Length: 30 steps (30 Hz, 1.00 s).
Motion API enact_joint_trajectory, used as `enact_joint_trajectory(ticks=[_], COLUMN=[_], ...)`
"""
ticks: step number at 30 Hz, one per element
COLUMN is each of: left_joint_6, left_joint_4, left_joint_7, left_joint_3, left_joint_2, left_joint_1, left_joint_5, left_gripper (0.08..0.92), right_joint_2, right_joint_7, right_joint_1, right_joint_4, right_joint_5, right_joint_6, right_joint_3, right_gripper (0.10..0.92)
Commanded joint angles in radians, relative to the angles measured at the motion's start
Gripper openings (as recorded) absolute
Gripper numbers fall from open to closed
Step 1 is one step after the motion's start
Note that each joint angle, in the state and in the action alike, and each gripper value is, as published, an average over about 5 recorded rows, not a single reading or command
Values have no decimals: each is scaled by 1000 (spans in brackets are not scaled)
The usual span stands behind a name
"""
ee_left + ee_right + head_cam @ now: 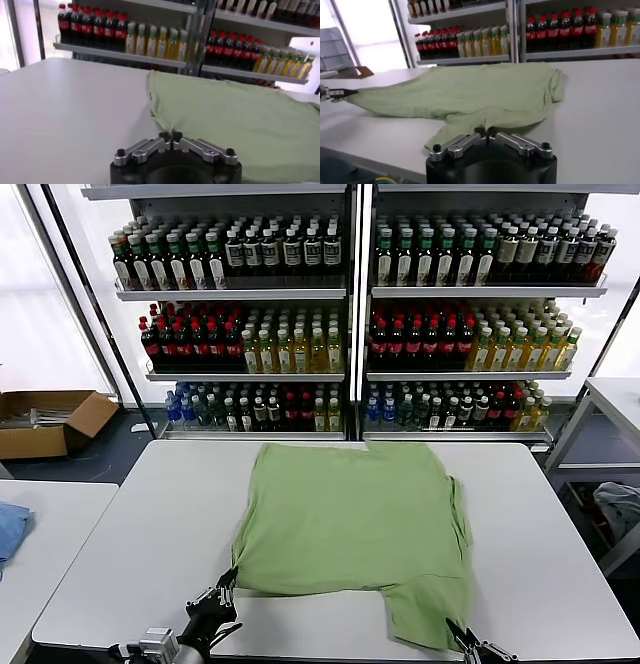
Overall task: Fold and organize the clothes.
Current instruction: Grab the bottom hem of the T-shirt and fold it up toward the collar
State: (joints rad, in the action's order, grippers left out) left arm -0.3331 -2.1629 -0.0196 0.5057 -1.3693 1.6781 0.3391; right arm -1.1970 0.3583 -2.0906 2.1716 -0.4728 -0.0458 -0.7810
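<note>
Here the green shirt (355,529) lies on the table (130,544) with its near edge held up — left gripper (226,587) and right gripper (462,639) each pinch its near hem, jaws fully closed on cloth.

**Right wrist: pinched on shirt hem**

My right gripper (488,133) sits low centre of frame, jaws closed on the near edge of the green shirt (470,92). Shirt spreads across the white table (600,115). Left gripper (335,93) at left edge clamps its left corner. Bottle shelves (520,30) along the top.
</note>
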Motion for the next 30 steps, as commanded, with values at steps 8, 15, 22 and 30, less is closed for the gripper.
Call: enact_joint_trajectory(ticks=[8, 15, 22, 30], left_joint_6=[-30, -83, -147, -229], left_joint_4=[-219, -209, -111, -12], left_joint_7=[-7, 5, -2, -57], left_joint_3=[40, 46, 64, 67], left_joint_2=[11, 68, 132, 156], left_joint_1=[170, 69, -64, -212], left_joint_5=[3, 27, 184, 383], left_gripper=[84, 84, 84, 84], right_joint_2=[-32, -4, 25, 41], right_joint_7=[32, -21, -81, -111], right_joint_1=[-136, 25, 328, 537], right_joint_4=[86, 99, -3, -116], right_joint_5=[-40, -123, -168, -175], right_joint_6=[-62, -29, 38, 79], right_joint_3=[-41, -18, 35, 97], right_gripper=[109, 109, 109, 109])
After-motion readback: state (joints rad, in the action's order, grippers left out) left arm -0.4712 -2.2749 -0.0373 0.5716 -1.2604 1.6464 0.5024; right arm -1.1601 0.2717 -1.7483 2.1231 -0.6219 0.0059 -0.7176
